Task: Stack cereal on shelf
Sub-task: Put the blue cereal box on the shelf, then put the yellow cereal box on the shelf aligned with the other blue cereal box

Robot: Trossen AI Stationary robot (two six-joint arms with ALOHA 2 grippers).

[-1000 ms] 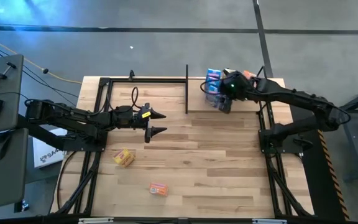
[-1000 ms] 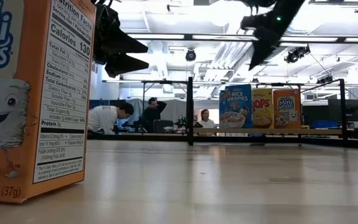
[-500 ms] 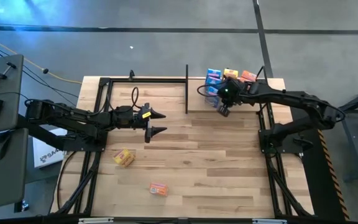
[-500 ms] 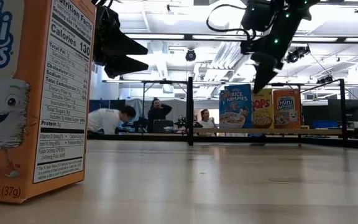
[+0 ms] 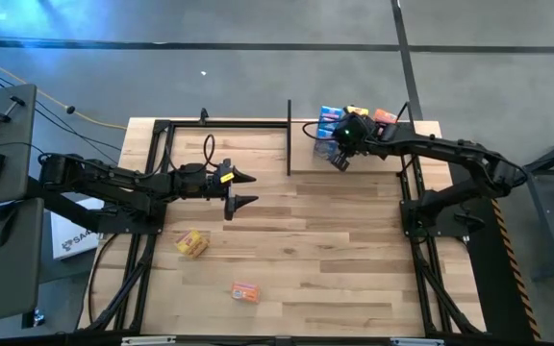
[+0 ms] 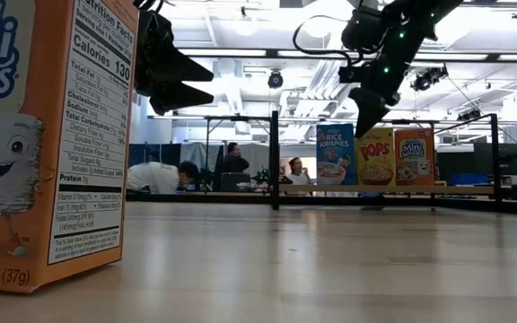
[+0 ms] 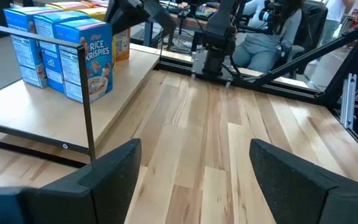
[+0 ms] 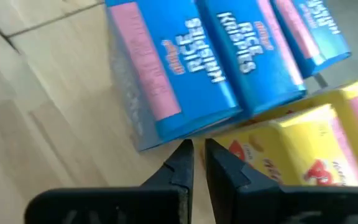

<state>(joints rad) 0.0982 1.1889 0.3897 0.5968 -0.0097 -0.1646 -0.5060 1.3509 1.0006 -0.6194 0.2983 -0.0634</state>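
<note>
The shelf (image 5: 301, 163) stands at the table's far right; blue (image 5: 330, 120), yellow (image 5: 357, 113) and orange (image 5: 385, 117) cereal boxes stand upright on it in rows. My right gripper (image 5: 339, 160) hangs shut over them, fingers pointing down, tips (image 8: 197, 155) by the nearest blue box (image 8: 166, 68) and a yellow box (image 8: 303, 149). My left gripper (image 5: 241, 189) waits open above mid-table, with nothing between its fingers. A yellow box (image 5: 191, 243) and an orange box (image 5: 245, 292) lie loose on the near left of the table. My right gripper's shut fingertips (image 8: 184, 155) stand, from above, at the seam between the nearest blue box's top edge (image 8: 185, 127) and the yellow box beside it. Whether they touch either box I cannot tell.
The shelf's black post (image 5: 289, 135) and rail (image 7: 42, 34) stand between the two arms. In the low view, the loose orange box (image 6: 52, 135) stands upright close to the camera and fills the left. People sit in the room beyond the table (image 6: 160, 170).
My right gripper has come down from high above the shelf and a little toward the table's left, ending with its fingers pointing down just over the boxes. In the low view the front blue box now shows narrower and the yellow box's front shows in full.
</note>
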